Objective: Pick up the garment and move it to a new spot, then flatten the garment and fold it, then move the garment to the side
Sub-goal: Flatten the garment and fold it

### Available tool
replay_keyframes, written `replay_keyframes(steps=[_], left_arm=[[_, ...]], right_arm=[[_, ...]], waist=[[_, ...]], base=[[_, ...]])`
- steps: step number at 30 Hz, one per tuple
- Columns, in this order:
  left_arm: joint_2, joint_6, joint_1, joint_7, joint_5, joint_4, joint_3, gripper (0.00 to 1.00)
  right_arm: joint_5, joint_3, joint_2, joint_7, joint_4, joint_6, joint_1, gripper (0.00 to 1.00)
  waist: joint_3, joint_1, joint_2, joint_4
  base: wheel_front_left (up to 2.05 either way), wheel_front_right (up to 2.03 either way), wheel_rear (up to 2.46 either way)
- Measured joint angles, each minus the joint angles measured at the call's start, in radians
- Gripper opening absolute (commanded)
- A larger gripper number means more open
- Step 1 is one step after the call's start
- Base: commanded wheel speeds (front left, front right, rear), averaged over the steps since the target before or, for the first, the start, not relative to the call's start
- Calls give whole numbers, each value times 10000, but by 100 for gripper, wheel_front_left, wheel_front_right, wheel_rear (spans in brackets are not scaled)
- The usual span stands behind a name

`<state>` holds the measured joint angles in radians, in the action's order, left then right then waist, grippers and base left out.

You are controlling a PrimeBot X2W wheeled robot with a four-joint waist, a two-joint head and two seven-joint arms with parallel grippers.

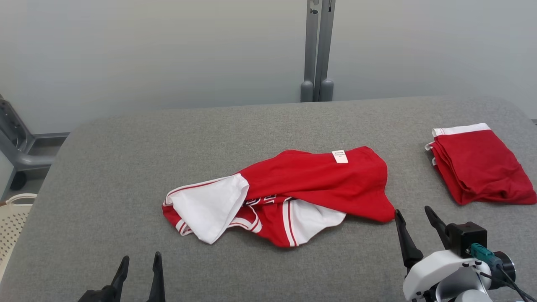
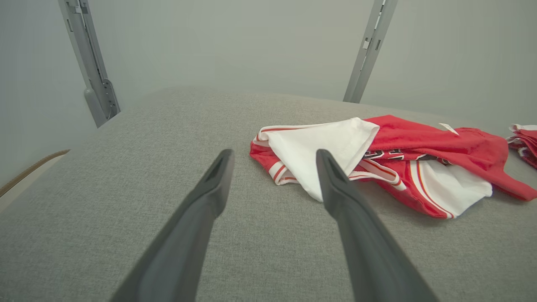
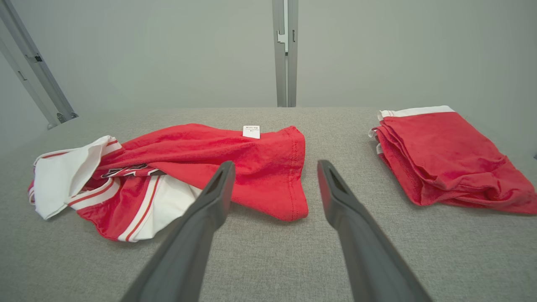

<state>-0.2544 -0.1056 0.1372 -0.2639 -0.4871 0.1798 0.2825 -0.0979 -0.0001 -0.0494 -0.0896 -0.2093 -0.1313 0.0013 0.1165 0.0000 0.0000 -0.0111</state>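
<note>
In the head view, the red and white jersey (image 1: 293,188) lay crumpled in the middle of the fuzzy grey table (image 1: 105,167). Nothing looked done yet: lifting, smoothing and folding were all left. The left gripper (image 1: 142,256) and right gripper (image 1: 412,210) stood wide open, holding nothing. A folded red garment (image 1: 478,167) sat far right. In the left wrist view, the soft cloth was bunched. In the right wrist view, a small white tag (image 3: 251,131) showed.

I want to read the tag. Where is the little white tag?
In the head view, the white tag sits near the far edge of the crumpled garment, left of the folded red pile.
</note>
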Motion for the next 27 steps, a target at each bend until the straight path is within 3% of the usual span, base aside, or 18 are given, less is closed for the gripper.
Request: replay_keyframes(steps=[22, 27], left_arm=[[50, 56, -205, 121, 13, 249, 213, 100], [203, 167, -702, 1043, -236, 523, 443, 100]], right_arm=[[146, 299, -2, 205, 84, 0, -76, 100], [604, 389, 0, 794, 150, 0, -570, 100]], waist=[[-158, 0, 0, 54], [-297, 0, 0, 154]], base=[[0, 0, 0], [0, 0, 0]])
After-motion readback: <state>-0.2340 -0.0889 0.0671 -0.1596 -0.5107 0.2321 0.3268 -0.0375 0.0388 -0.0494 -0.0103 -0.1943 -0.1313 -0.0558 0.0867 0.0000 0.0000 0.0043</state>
